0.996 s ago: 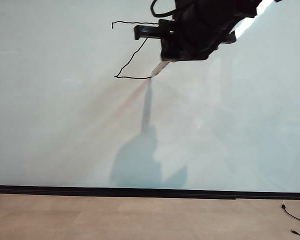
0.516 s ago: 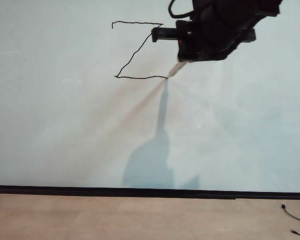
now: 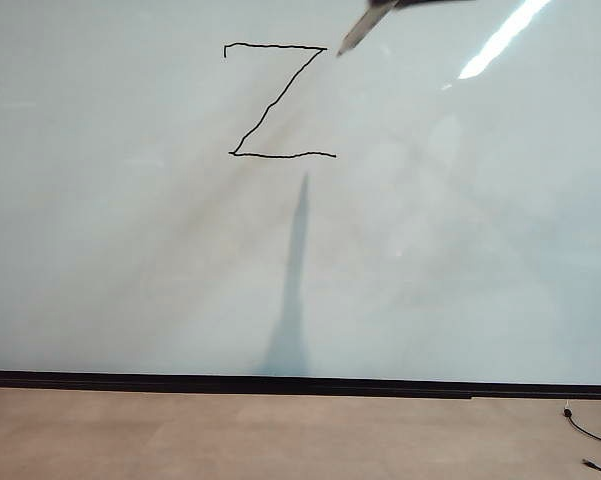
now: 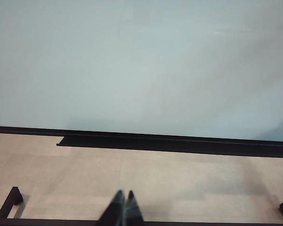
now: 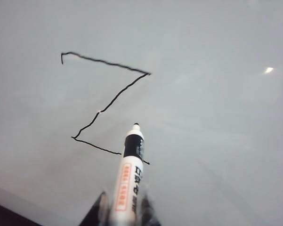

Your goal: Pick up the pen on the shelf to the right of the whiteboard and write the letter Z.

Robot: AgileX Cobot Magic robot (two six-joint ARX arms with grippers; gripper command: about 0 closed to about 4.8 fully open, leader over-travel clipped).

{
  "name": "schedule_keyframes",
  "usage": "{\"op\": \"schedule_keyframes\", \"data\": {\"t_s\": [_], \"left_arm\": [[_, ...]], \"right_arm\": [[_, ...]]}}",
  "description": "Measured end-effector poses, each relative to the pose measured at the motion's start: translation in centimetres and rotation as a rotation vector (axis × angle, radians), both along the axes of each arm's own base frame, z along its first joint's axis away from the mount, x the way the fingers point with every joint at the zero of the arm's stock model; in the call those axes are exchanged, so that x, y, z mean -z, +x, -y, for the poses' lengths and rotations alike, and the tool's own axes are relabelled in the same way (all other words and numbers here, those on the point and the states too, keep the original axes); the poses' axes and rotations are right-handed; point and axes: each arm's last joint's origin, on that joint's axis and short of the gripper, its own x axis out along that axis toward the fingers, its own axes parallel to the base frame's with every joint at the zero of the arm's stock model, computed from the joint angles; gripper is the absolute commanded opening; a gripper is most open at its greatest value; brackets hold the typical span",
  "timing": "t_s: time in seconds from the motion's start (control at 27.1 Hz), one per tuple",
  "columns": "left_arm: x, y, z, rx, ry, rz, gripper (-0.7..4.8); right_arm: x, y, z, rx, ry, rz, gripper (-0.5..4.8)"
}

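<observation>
Letter Z [image 3: 278, 101] is complete on the whiteboard [image 3: 460, 260], all three strokes joined. Right gripper [image 5: 124, 212] pinches the pen [image 5: 128, 176], tip off the board near the Z's top-right corner; in the exterior view the pen [image 3: 360, 28] sits at the top edge. Best move: retreat straight off without smearing ink. Left gripper [image 4: 122, 207] is pressed together, low over the floor. No containers visible.

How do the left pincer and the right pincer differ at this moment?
The right pincer is shut on the pen, its tip off the whiteboard near the letter Z; the left pincer is shut on nothing, low over the floor. Both face the board.
</observation>
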Motion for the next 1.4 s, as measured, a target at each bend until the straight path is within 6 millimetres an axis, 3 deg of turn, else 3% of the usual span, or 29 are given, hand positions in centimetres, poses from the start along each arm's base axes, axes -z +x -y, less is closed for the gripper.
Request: {"op": "schedule_keyframes", "data": {"t_s": [0.33, 0.48, 0.77, 1.07, 1.4], "left_arm": [[0.0, 0.0, 0.0, 0.000, 0.000, 0.000, -0.04], [0.0, 0.0, 0.0, 0.000, 0.000, 0.000, -0.05], [0.0, 0.0, 0.0, 0.000, 0.000, 0.000, -0.04], [0.0, 0.0, 0.0, 0.000, 0.000, 0.000, -0.04], [0.0, 0.0, 0.0, 0.000, 0.000, 0.000, -0.05]], "right_arm": [[0.9, -4.8, 4.0, -0.050, 0.010, 0.077, -0.06], [3.8, -7.1, 6.9, -0.066, -0.012, 0.101, -0.06], [7.5, -9.6, 9.9, -0.117, 0.031, 0.204, -0.06], [9.3, -10.9, 11.5, -0.118, 0.039, 0.251, -0.06], [11.6, -10.4, 11.1, -0.105, -0.040, 0.180, -0.06]]}}
